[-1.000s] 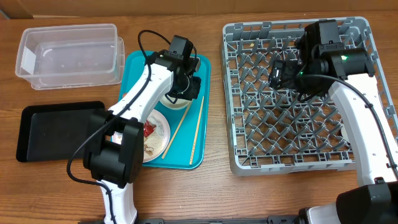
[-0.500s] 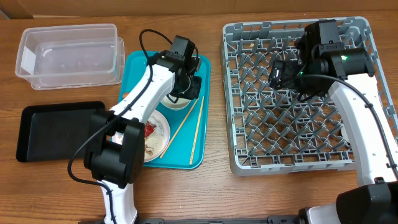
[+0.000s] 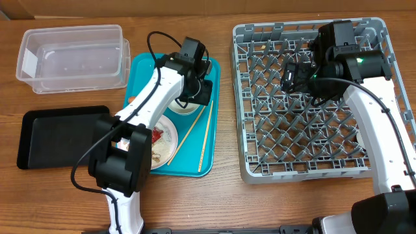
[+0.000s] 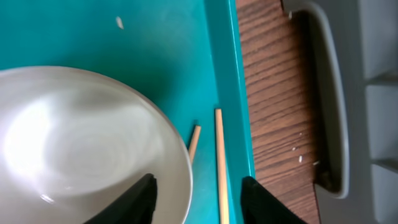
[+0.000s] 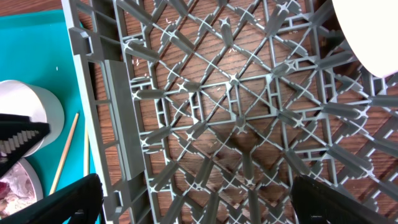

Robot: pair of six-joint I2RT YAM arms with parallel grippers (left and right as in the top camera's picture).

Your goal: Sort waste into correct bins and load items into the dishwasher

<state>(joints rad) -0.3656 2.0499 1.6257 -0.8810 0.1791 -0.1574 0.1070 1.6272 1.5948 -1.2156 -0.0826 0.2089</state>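
Your left tool (image 4: 199, 190) straddles the white bowl (image 4: 81, 137) rim on the teal tray (image 4: 161, 37), jaws parted (one inside, one beyond the chopsticks (image 4: 219, 162)), gripping nothing. Loading looks to be the step in hand: next, open further, leave the bowl on the tray and move left, away from the dish rack (image 5: 233, 81), where your right tool (image 5: 196, 186) hangs wide and empty.

From overhead, the left arm (image 3: 151, 92) covered most of the bowl (image 3: 184, 110) and the left part of the plate (image 3: 168, 140), whose scraps were too small to tell apart. In the left wrist view the bowl ran off the left and bottom edges, the chopsticks (image 4: 219, 168) off the bottom, and the rack (image 4: 348, 93) blurred at the right. In the right wrist view a white dish (image 5: 370, 37) was cut by the top-right corner.
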